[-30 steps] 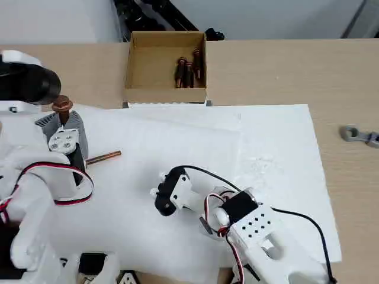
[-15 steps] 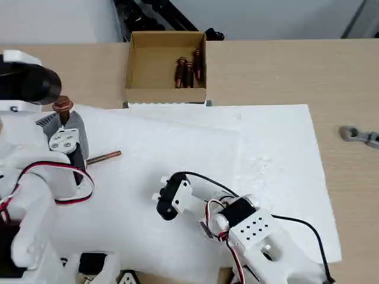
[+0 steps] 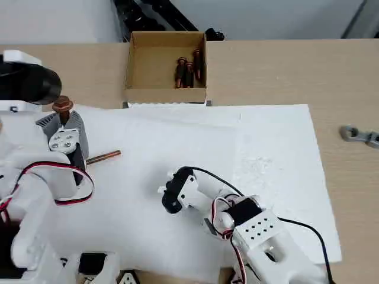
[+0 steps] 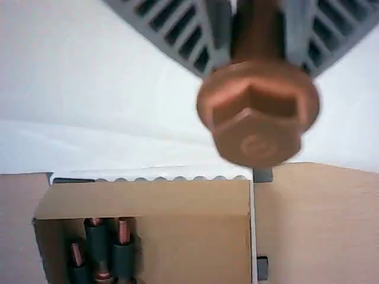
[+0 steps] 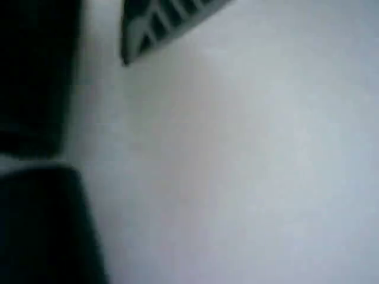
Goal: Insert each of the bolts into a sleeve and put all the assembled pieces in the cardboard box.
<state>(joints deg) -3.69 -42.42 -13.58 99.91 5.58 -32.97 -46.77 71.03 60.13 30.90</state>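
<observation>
A copper bolt (image 3: 62,106) stands head-up at the far left, and my left gripper (image 3: 61,120) is shut on its shaft; its hex head (image 4: 257,112) sticks out past the tips of the grey ribbed fingers (image 4: 172,26). Beyond it lies the cardboard box (image 3: 142,65) with three assembled bolt-and-sleeve pieces (image 3: 188,70) in its right part, also the box (image 4: 177,207) seen past the bolt. A copper shaft (image 3: 104,157) lies on the white sheet, partly hidden by the left arm. My right arm's wrist end (image 3: 173,192) hangs low over the sheet's middle; one grey finger (image 5: 166,23) and a dark shape show there.
A white foam sheet (image 3: 266,148) covers most of the wooden table. A metal wrench-like tool (image 3: 355,135) lies at the far right edge. Dark gear (image 3: 148,15) sits behind the box.
The right arm's wrist end has drifted slightly right and back over the sheet. The left arm and its bolt have kept still.
</observation>
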